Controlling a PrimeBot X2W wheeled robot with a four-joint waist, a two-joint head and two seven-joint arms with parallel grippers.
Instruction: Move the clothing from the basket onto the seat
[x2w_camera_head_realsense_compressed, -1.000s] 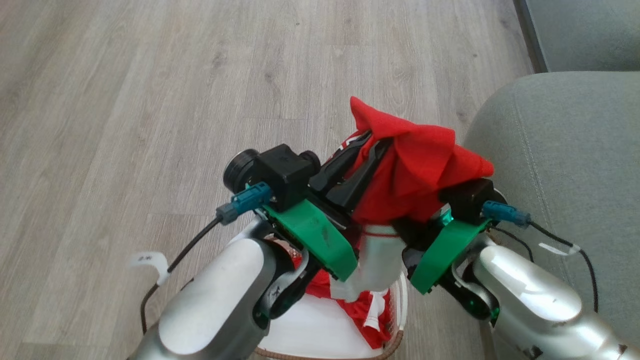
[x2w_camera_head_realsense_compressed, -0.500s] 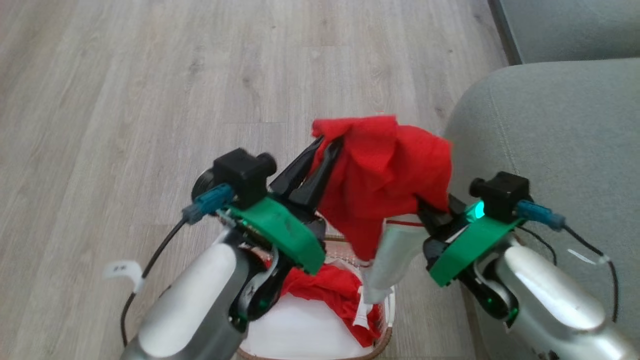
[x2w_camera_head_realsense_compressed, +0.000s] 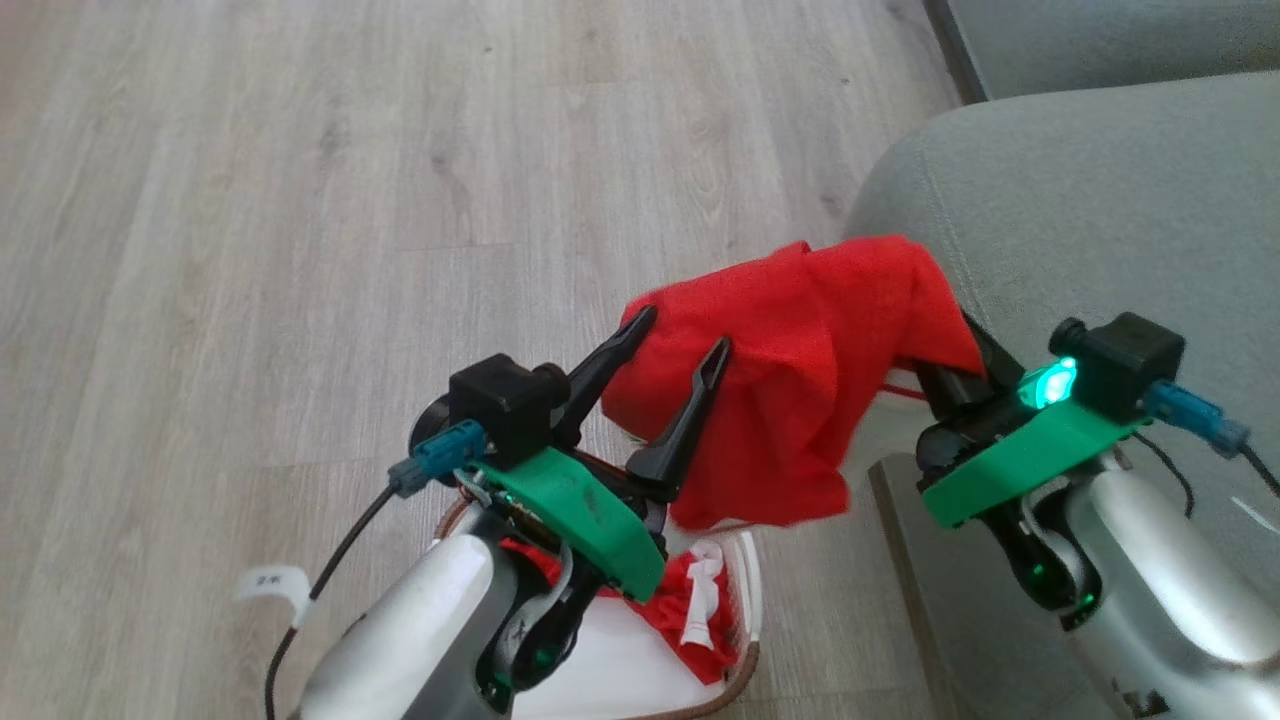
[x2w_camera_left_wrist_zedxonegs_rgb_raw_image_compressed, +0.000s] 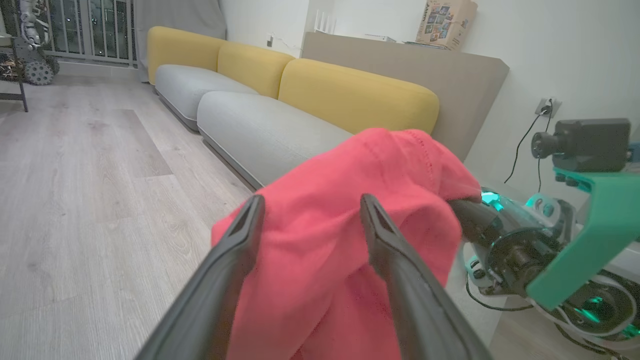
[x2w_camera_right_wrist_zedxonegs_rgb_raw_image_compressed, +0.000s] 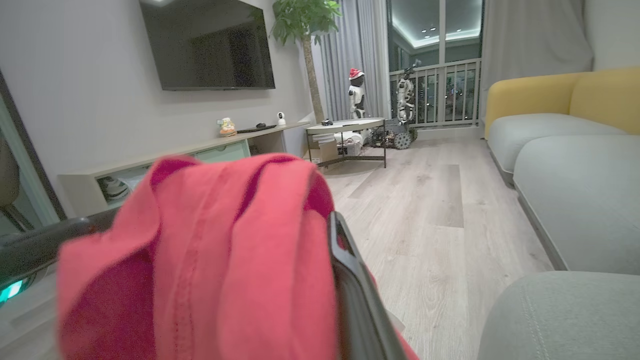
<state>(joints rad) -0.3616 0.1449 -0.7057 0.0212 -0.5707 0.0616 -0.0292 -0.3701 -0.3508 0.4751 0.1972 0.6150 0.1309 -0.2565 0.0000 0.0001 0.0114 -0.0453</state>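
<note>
My left gripper (x2w_camera_head_realsense_compressed: 682, 335) has sprung open, so the soft red fabric garment (x2w_camera_head_realsense_compressed: 800, 380) now hangs from my right gripper (x2w_camera_head_realsense_compressed: 965, 355), swung nearer the grey-green fabric seat cushion (x2w_camera_head_realsense_compressed: 1100, 200).

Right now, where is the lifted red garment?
In the head view, the soft red fabric garment hangs at centre from the right hand, beside the open left hand, above the cream plastic basket and just left of the grey-green sofa cushion.

You can read no text anywhere here. The white tag (x2w_camera_head_realsense_compressed: 272, 582) at the head view's lower left carries small dark marks, too blurred to make out. The cardboard box (x2w_camera_left_wrist_zedxonegs_rgb_raw_image_compressed: 446, 22) atop the left wrist view shows colourful print, its lettering illegible.
</note>
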